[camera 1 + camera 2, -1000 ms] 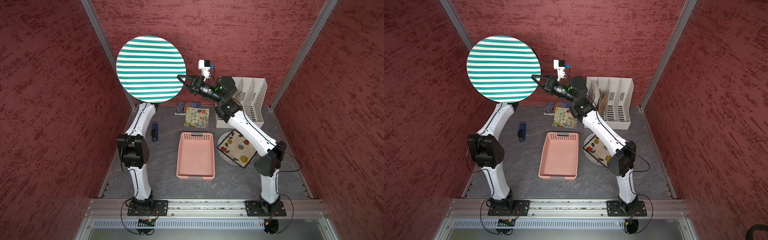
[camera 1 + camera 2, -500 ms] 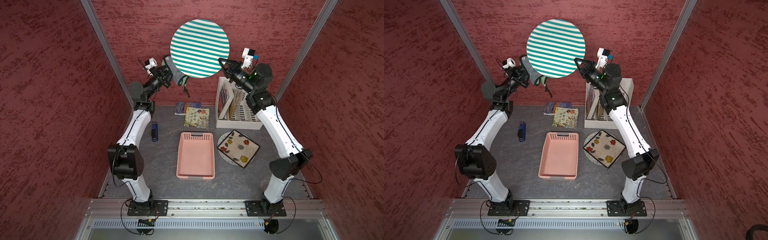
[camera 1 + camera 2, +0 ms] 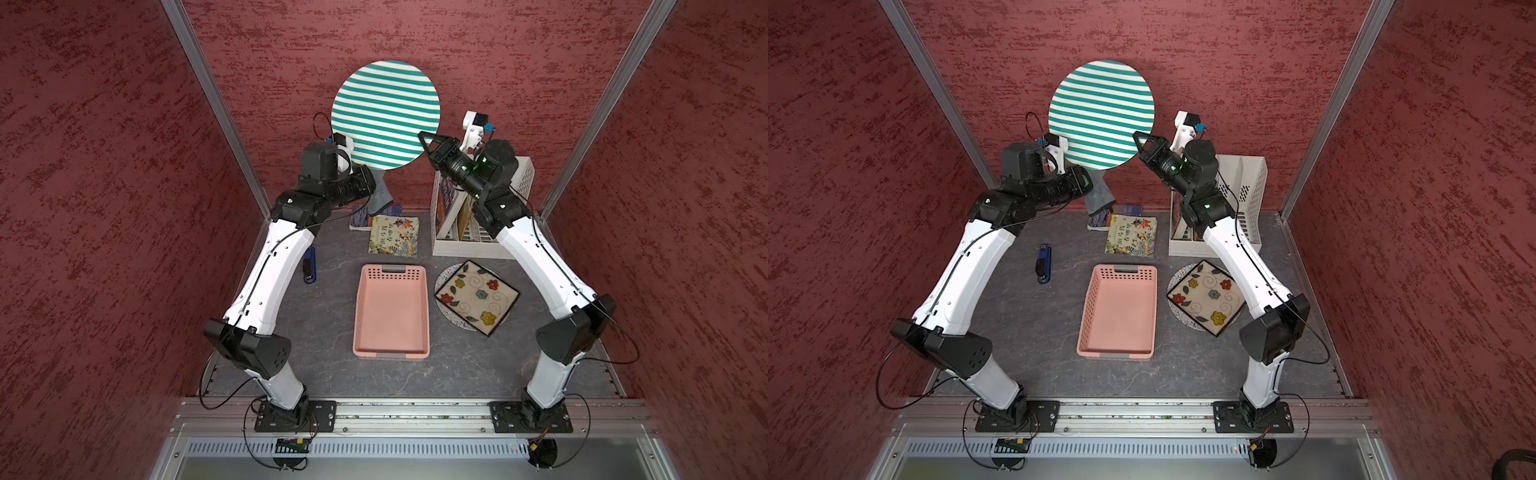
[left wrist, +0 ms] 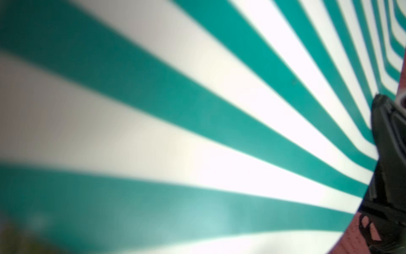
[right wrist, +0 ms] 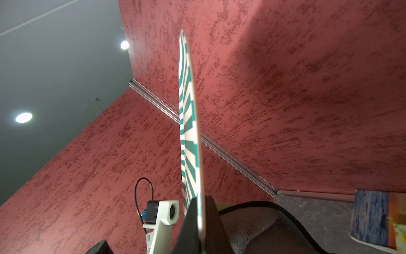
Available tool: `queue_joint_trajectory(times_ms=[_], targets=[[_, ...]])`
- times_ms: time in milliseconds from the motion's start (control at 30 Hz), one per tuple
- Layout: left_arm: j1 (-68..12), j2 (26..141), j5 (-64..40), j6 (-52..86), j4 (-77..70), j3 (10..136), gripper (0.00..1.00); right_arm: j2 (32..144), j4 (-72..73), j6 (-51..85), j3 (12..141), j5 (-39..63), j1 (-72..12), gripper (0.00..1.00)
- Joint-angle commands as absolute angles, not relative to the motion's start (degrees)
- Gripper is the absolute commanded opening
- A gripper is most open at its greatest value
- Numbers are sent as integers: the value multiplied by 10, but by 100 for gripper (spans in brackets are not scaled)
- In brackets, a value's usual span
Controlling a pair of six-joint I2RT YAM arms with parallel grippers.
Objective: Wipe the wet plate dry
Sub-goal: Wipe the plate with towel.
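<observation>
Top views both have the teal-striped plate (image 3: pixel 385 114) up in the air near the back wall (image 3: pixel 415 33), striped face toward the camera, well above the pink basket (image 3: pixel 390 311) on the table. The right gripper (image 3: pixel 423 139) is pinched tight on the plate's rim at one side. The left gripper (image 3: pixel 372 179) sits at the plate's lower edge, squeezed on a grey cloth (image 3: pixel 381 197) that dangles down.

Left wrist view is pretty much all blurry stripes, with the plate right up close and one black finger (image 4: pixel 388 143) of the right gripper at its rim.

Right wrist view has the plate edge-on (image 5: pixel 189 132), fingers (image 5: pixel 186 222) on either side of the rim, cloth (image 5: pixel 252 220) bunched just behind it.
</observation>
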State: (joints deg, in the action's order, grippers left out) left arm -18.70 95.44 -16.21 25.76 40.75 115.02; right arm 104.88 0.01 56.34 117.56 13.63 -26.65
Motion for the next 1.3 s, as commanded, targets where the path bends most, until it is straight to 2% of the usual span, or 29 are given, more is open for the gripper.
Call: queue_joint_trajectory(times_ms=[0, 100, 167, 300, 433, 567, 767, 833, 933, 1000, 1067, 1167, 1267], targets=[[-184, 923, -211, 190, 393, 1108, 0, 1035, -10, 547, 1220, 68, -253, 0], [-187, 881, -330, 183, 330, 1045, 0, 1030, -67, 522, 1239, 19, -242, 0], [-192, 859, -348, 183, 313, 1022, 0, 1030, -89, 495, 1243, 31, -243, 0], [-193, 855, -294, 170, 328, 1040, 0, 1025, -55, 489, 1193, 122, -261, 0], [-194, 898, -251, 147, 358, 1092, 0, 1013, 0, 529, 1133, 147, -282, 0], [-190, 917, -196, 154, 347, 1085, 0, 1006, 53, 575, 1100, 170, -282, 0], [-134, 936, -157, 189, 366, 1068, 0, 954, 77, 553, 1038, 239, -284, 0], [-103, 940, -177, 209, 369, 1072, 0, 936, 87, 544, 1002, 278, -289, 0], [-94, 960, -302, 209, 349, 1101, 0, 925, 96, 540, 979, 301, -310, 0], [-124, 983, -394, 196, 335, 1134, 0, 939, 110, 544, 998, 291, -314, 0], [-157, 997, -423, 182, 344, 1153, 0, 943, 114, 550, 1016, 255, -302, 0], [-159, 976, -390, 195, 336, 1122, 0, 915, 71, 553, 1007, 194, -257, 0], [-104, 927, -361, 249, 307, 1055, 0, 836, 31, 561, 916, 147, -193, 0]])
